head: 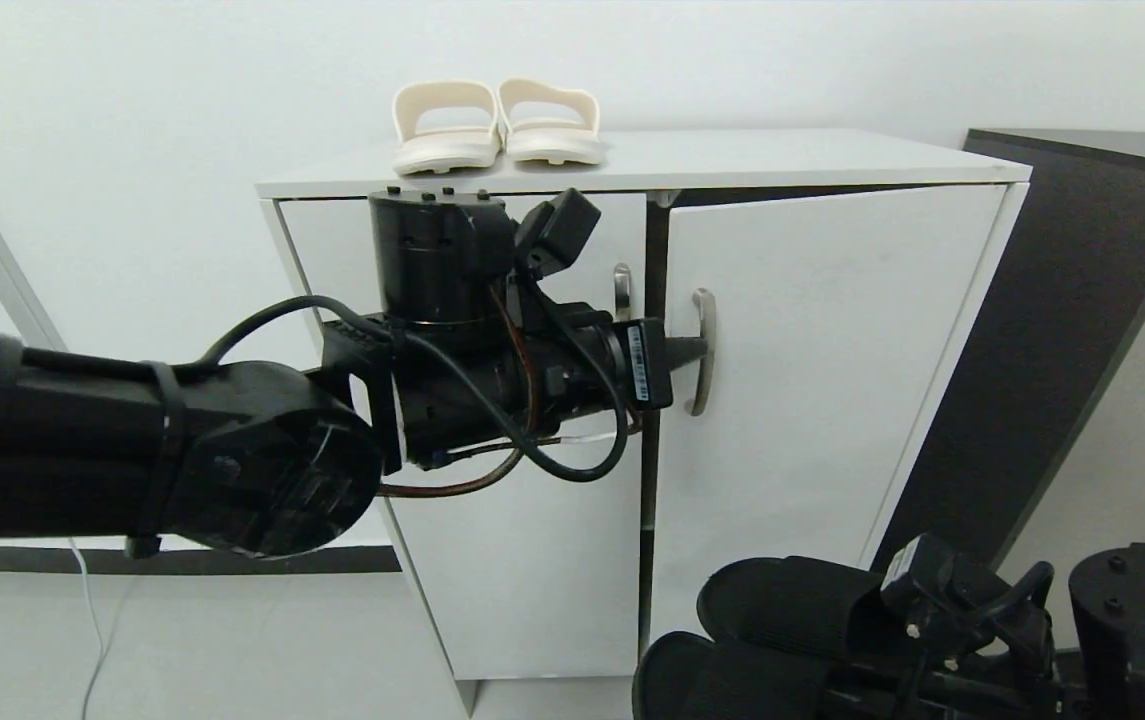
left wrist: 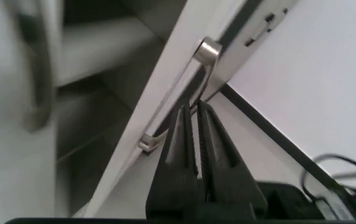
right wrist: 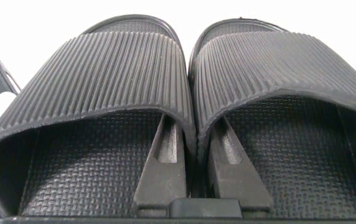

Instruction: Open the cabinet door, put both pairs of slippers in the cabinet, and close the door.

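Cream slippers (head: 497, 125) sit atop cabinet (head: 832, 400) — left claw (left wrist: 196, 112) pinches door handle (head: 702, 305), right claw (right wrist: 195, 127) pinches black slippers (right wrist: 122, 74).

A dark grey panel (head: 1082, 350) stands against the white wall (head: 132, 80).

The left gripper's (left wrist: 193, 109) fingers (left wrist: 179, 146) pinch the handle (left wrist: 208, 51) on the ajar door (left wrist: 165, 87); shelves (left wrist: 103, 43) lie beyond the fingertips.

We find a narrow dark gap (head: 656, 260) between the doors of the cabinet (head: 782, 155), the right door (head: 832, 400) barely ajar. Our left gripper (head: 694, 350) clamps its handle (head: 702, 310), the arm (head: 232, 470) lying across the left door (head: 532, 580); black slippers (head: 782, 610) hang low before the right door.
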`<state>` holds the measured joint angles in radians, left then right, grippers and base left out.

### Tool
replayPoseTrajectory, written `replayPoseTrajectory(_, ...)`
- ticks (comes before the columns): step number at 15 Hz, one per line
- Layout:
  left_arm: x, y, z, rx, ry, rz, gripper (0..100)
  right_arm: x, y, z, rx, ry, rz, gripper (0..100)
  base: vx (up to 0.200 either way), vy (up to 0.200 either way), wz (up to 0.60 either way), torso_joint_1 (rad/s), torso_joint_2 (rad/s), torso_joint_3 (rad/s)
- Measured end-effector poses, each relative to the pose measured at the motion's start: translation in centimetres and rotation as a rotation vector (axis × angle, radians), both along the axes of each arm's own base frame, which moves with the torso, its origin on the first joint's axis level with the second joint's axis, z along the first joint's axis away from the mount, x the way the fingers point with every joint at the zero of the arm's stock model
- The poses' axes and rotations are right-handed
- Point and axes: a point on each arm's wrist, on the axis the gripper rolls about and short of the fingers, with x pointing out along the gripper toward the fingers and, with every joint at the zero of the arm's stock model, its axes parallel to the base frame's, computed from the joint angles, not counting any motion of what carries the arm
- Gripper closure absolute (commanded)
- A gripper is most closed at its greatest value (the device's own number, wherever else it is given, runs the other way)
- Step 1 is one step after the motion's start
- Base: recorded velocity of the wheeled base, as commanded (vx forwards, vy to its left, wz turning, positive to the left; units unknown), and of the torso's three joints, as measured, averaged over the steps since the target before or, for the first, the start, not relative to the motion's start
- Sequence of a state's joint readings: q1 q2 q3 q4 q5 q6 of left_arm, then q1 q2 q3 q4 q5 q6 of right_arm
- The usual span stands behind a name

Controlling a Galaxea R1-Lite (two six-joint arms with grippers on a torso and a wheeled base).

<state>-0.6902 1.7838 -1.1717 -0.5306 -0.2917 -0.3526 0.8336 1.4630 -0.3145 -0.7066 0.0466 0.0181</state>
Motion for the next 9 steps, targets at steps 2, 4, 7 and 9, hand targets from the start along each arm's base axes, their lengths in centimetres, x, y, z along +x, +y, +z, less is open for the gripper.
replayPoseTrajectory(2,-1.5,0.5,0.4,-0.003,-0.002,-0.016,100,-0.1,0.0,-0.1,-0.001,0.002,0.003,100,0.0,0.0,0.0,0.0,0.0,0.0)
replayPoseTrajectory(4,-3.1,1.1,0.5,0.0,-0.001,-0.033,100,-0.3,0.0,-0.1,-0.001,0.002,0.011,100,0.0,0.0,0.0,0.0,0.0,0.0)
replayPoseTrajectory(7,-5.0,2.3,1.1,-0.009,-0.013,-0.046,100,-0.8,0.2,0.1,0.002,-0.004,0.037,100,0.0,0.0,0.0,0.0,0.0,0.0)
replayPoseTrajectory(9,-5.3,2.8,1.5,-0.019,-0.021,-0.041,100,-1.5,0.5,0.0,0.0,-0.003,0.071,100,0.0,0.0,0.0,0.0,0.0,0.0)
